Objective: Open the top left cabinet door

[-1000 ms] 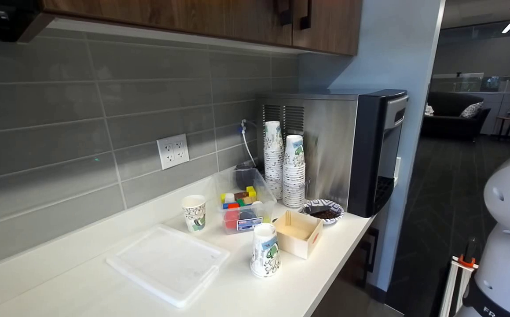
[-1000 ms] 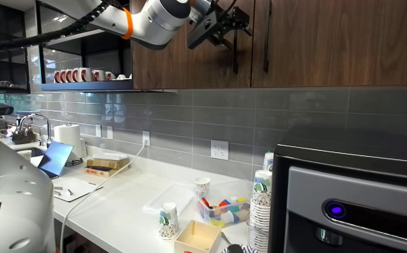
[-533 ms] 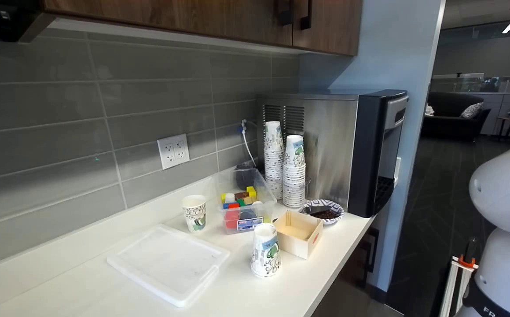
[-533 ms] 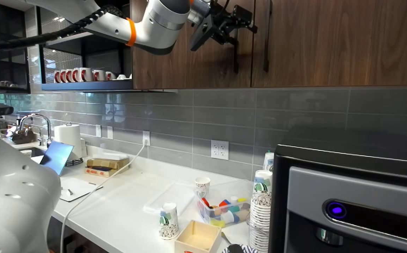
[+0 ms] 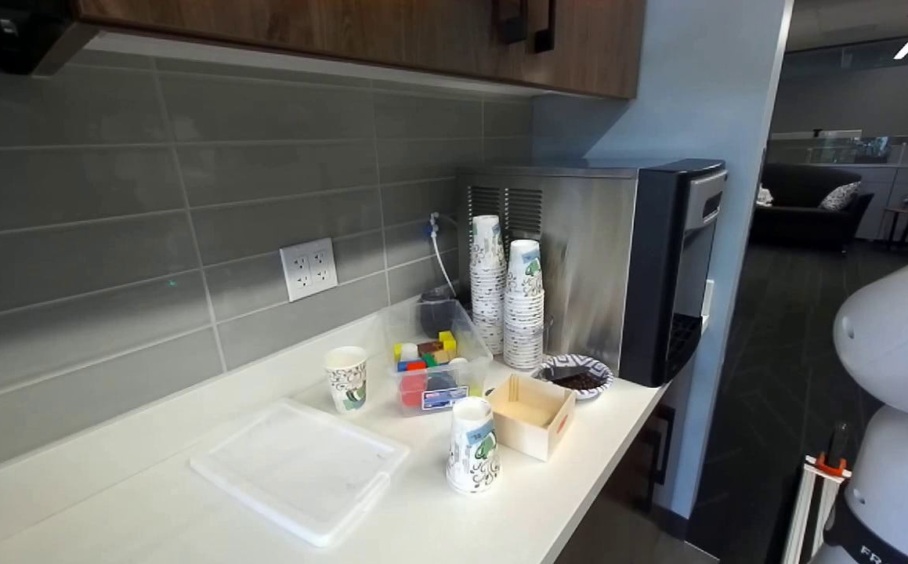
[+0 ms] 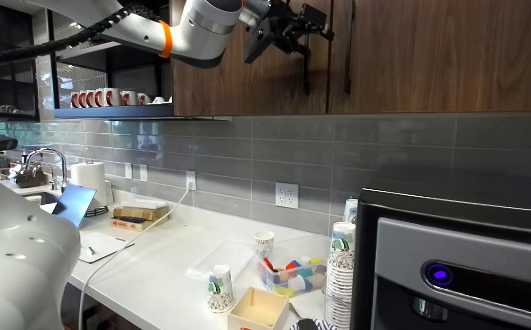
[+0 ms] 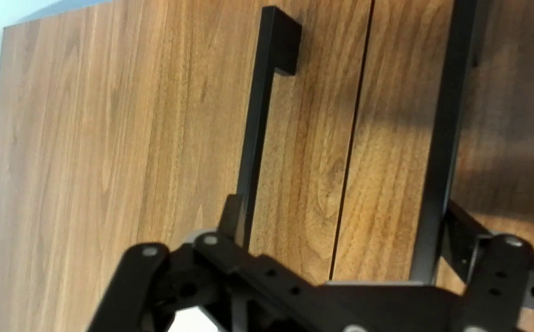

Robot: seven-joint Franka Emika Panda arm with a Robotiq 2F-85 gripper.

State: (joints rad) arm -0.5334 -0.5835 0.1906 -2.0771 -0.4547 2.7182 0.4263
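Left cabinet door [image 6: 219, 91]: one of two, closed, above the desk [image 5: 438, 533]; the right door [image 6: 444, 55] is closed too
Left handle [image 6: 306, 75]: black, one of two, the right handle [image 6: 348, 50] near it
Claw [image 7: 343, 205]: one, released, both jaws parted wide, one jaw just beside the left handle; contact cannot be told
On the desk: one tub [image 5: 444, 399], one lid [image 5: 297, 470], one wooden box [image 5: 520, 436], one plate [image 5: 604, 374], one upright cup [image 5: 346, 380], one upturned cup or stack [image 5: 473, 450], two tall stacks [image 5: 487, 290]

Robot hand [image 6: 317, 42] near handle [image 6: 306, 75] of closed cabinet door [image 6: 254, 85], white counter [image 6: 169, 268] below
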